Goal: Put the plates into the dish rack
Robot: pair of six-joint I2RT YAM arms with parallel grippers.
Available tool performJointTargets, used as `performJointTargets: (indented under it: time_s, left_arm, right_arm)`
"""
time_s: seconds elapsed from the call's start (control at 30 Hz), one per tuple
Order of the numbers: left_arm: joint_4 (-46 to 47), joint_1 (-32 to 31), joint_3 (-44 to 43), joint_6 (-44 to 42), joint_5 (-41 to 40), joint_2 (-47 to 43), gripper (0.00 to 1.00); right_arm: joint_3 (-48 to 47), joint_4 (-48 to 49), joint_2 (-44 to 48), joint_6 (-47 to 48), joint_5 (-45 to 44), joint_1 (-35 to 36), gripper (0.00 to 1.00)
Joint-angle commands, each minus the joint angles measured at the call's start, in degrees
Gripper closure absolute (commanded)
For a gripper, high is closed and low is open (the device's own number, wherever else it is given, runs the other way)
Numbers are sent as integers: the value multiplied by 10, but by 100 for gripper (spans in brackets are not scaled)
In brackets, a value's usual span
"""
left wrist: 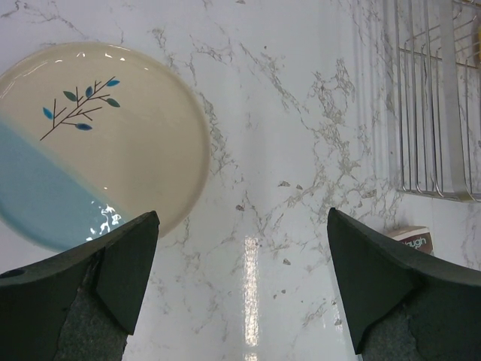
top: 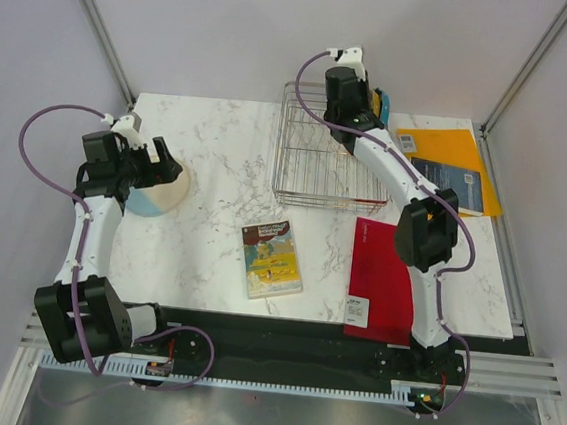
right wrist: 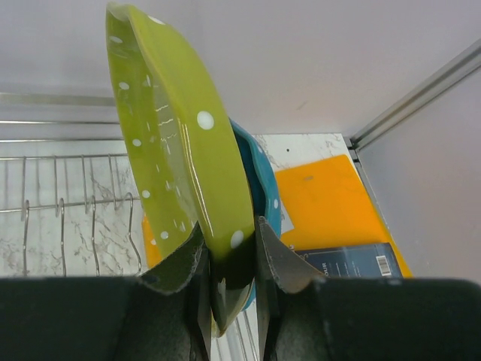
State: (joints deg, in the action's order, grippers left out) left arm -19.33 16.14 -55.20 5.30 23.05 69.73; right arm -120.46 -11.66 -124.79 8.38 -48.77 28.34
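The dish rack (top: 330,167) stands at the far centre of the marble surface (top: 220,136); its wire frame is rectangular, with upright prongs inside. A red flat folder (top: 380,272) lies at the near right, partly under the right arm. An orange-yellow folder (top: 451,146) lies at the far right, just beside the rack, with a dark blue booklet (top: 447,183) on top of it. An illustrated book (top: 272,260) lies flat near the centre, well apart from the rack.

The cream-and-pale-blue plate (left wrist: 98,135) lies flat on the surface at the left. It carries a small twig-and-leaf motif. The lime green plate (right wrist: 180,135), with white dots, is held on edge over the far right end of the rack. The teal blue plate (right wrist: 259,180) is directly behind it; whether it sits inside the rack cannot be determined.

The left end effector (left wrist: 242,218) is released, jaws wide apart, positioned over the far right edge of the cream plate without touching it. The right end effector (right wrist: 229,226) is clenched on the lower rim of the lime green plate.
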Motion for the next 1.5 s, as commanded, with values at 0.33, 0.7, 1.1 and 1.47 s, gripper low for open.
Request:
performJointTargets:
  time_s: [0.33,0.7,1.1,1.47]
  left_arm:
    - [21,0,17,6,7,0,0]
    - [12,0,16,-5,-22,16,0]
    - [3,1,7,16,-128,63,0]
    - [-35,27,-62,42,-233,138,1]
  right_arm:
    - [-52,12,-46,-62,-19,-3,100]
    - [-59,-69,-89,-159,26,-2,94]
    - [-12,47,-11,9,18,65,32]
    - [147,53,106,21,422,127,26]
